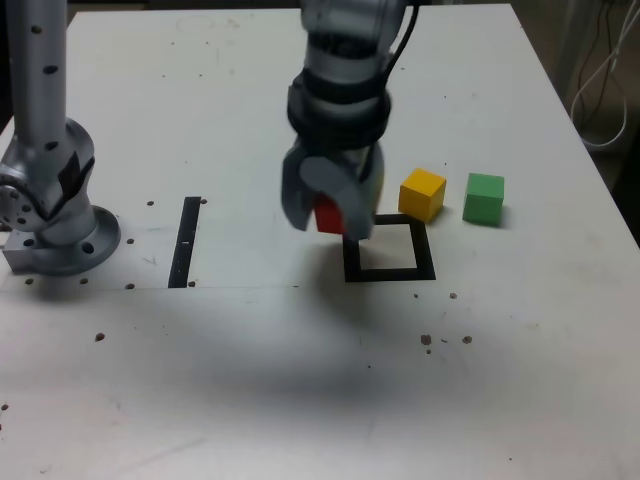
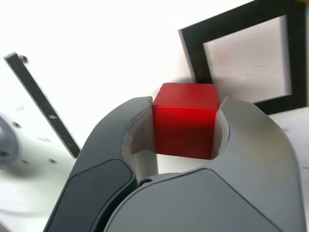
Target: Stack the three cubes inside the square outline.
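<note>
I've got the red cube (image 2: 185,121) pinched in my claw (image 2: 186,123), jaws closed on two opposite sides, and no wider than the cube itself! My own fingers cover those gripped faces in the wrist view, and in the exterior view only a red patch peeks out between them. My arm (image 1: 343,85) is blurred there and runs off the top edge. The square outline (image 1: 429,262) lies on the table (image 1: 240,380), its upper left corner partly behind my claw in the exterior view; in the wrist view the frame is cut off by the picture's edge. The yellow cube (image 1: 422,195) sits just behind the outline, the green cube (image 1: 484,199) near it to the exterior view's right. Whether the red one hangs over the frame, I can't quite tell!
</note>
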Motion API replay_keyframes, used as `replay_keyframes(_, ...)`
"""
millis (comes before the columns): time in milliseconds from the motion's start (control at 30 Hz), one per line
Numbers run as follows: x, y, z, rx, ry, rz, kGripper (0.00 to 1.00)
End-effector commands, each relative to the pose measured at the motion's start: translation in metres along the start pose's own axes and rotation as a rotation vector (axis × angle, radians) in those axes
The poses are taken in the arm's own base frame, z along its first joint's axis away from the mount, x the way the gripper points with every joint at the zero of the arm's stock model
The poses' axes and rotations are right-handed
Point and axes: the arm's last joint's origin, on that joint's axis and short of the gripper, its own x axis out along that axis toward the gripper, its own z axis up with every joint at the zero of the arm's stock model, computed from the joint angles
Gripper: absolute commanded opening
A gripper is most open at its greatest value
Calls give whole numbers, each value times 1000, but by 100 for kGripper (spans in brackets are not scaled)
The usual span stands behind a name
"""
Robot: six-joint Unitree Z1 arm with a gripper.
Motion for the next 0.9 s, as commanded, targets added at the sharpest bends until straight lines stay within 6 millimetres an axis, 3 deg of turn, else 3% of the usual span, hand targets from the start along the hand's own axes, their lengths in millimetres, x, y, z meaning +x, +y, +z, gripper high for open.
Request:
replay_keyframes(0, -4, 0, 7, -55, -12, -5, 19)
replay_keyframes(300, -1, 4, 29, -175, -10, -15, 17)
replay_keyframes(867, 25, 8, 45, -163, 43, -18, 17)
